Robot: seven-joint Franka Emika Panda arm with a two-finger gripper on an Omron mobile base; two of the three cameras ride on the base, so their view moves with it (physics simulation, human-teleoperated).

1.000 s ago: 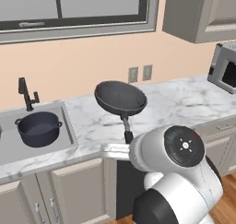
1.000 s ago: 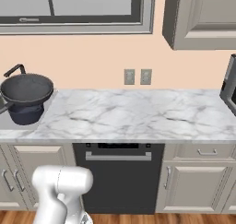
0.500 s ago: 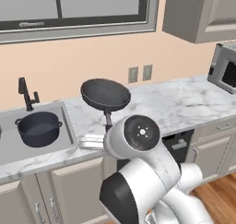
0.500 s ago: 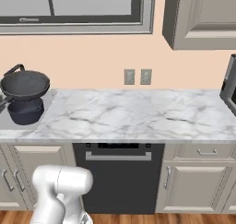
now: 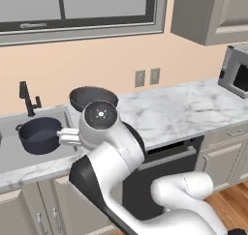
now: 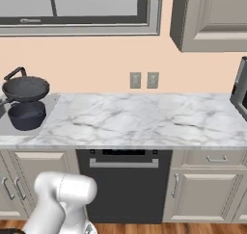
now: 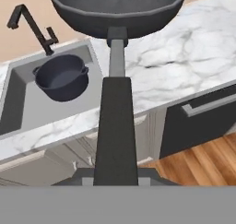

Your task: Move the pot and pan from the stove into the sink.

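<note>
My gripper (image 7: 116,179) is clamped on the pan (image 7: 117,8) handle, fingertips hidden under it. Pan is held in the air over the counter (image 7: 179,75) just beside the sink (image 7: 27,112), nothing in it that I can see. Pot (image 7: 62,76) sits in the sink basin, looks empty. Faucet (image 7: 34,27) behind it. In the left base view my arm covers part of the pan (image 5: 92,97).

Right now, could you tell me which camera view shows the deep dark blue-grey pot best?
The hand view: the deep dark blue-grey pot sits unobstructed, both handles showing. The left base view catches it beside the arm; the right base view hides its top behind the pan.
</note>
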